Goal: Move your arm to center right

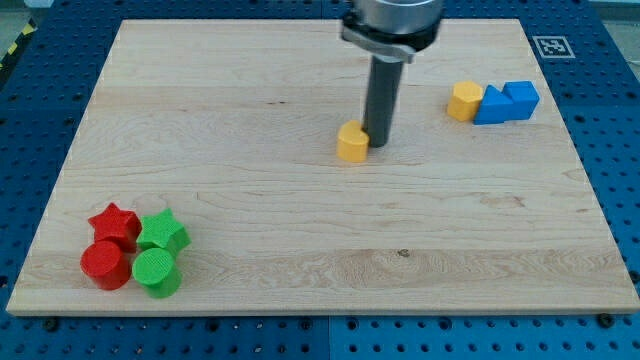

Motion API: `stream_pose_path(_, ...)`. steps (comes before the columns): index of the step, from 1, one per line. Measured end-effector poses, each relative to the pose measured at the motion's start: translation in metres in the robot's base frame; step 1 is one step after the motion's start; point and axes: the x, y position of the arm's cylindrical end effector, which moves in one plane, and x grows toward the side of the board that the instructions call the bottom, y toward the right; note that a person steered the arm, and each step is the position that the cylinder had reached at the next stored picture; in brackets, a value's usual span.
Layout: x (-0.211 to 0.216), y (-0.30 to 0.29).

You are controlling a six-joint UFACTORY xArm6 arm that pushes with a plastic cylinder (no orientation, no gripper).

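Note:
My tip [378,146] rests on the wooden board [300,240] near its middle, slightly toward the view's top. It stands right beside a small yellow block [352,142], on that block's right side, touching or nearly touching it. At the view's upper right a yellow hexagonal block [464,101] sits against a blue triangular block [491,106] and a blue cube [521,98]. At the lower left lie a red star [114,223], a green star [163,232], a red cylinder [104,265] and a green cylinder [156,272], clustered together.
A black-and-white marker tag [551,46] sits at the board's top right corner. A blue perforated table [610,150] surrounds the board.

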Motion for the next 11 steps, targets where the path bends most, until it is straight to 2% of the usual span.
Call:
stream_pose_path(1,0.0,0.002)
stream_pose_path(2,0.012,0.059)
stream_pose_path(3,0.044,0.107)
stream_pose_path(5,0.081,0.177)
stream_pose_path(7,0.082,0.182)
stream_pose_path(8,0.096,0.209)
stream_pose_path(9,0.092,0.237)
stream_pose_path(10,0.056,0.256)
stream_pose_path(11,0.003,0.253)
